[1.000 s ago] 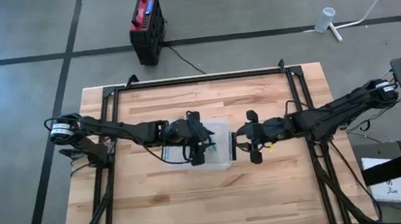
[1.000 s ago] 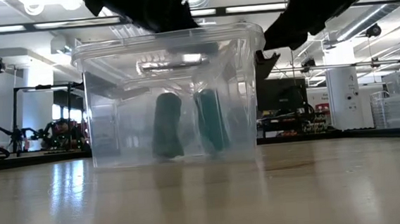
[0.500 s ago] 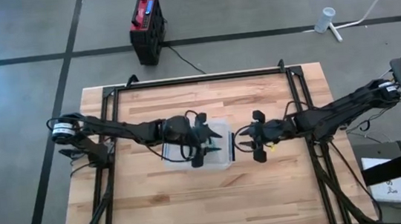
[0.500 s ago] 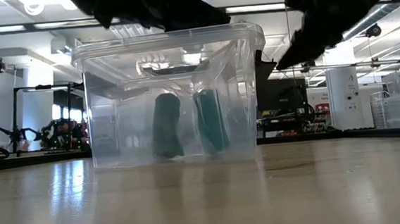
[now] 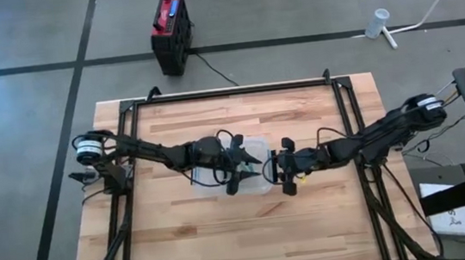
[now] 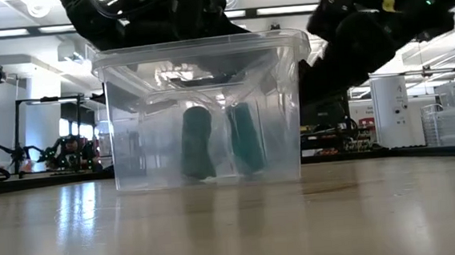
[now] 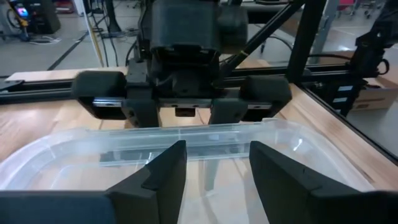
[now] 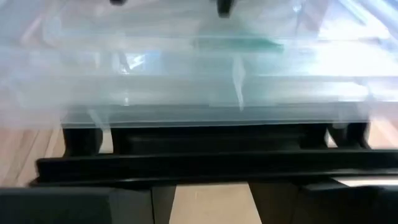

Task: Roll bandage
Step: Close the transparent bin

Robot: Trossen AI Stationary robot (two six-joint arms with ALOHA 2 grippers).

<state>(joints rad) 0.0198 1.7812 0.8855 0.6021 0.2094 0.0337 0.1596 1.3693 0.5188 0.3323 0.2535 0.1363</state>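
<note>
A clear plastic box (image 5: 256, 149) (image 6: 202, 105) stands in the middle of the wooden table. Two dark green bandage rolls (image 6: 197, 142) (image 6: 247, 136) stand upright on its floor, side by side. My left gripper (image 5: 243, 165) (image 7: 214, 171) is open over the box's open top, coming from the table's left and slanting down. My right gripper (image 5: 285, 168) is open and slanting down at the box's right rim (image 7: 205, 132), facing the left gripper. In the right wrist view the box's wall (image 8: 199, 74) fills the upper part of the picture. My left gripper's fingers (image 7: 163, 177) hang over the box's opening; whether they touch the box or a roll, I cannot tell. My right gripper stands close against the box's right wall (image 8: 205, 115); whether it touches it, I cannot tell.
A black frame (image 5: 228, 91) runs around the table's working area, with rails at left (image 5: 126, 184) and right (image 5: 356, 134). Bare wood (image 5: 244, 241) lies between the box and the near edge. A red and black case (image 5: 170, 33) stands on the floor beyond the far edge.
Both grippers have come down. My left gripper has tipped up, nearer to level, over the box's opening. My right gripper has come down by the box's right rim. The box has slid a little toward the table's right; the rolls inside stay upright.
</note>
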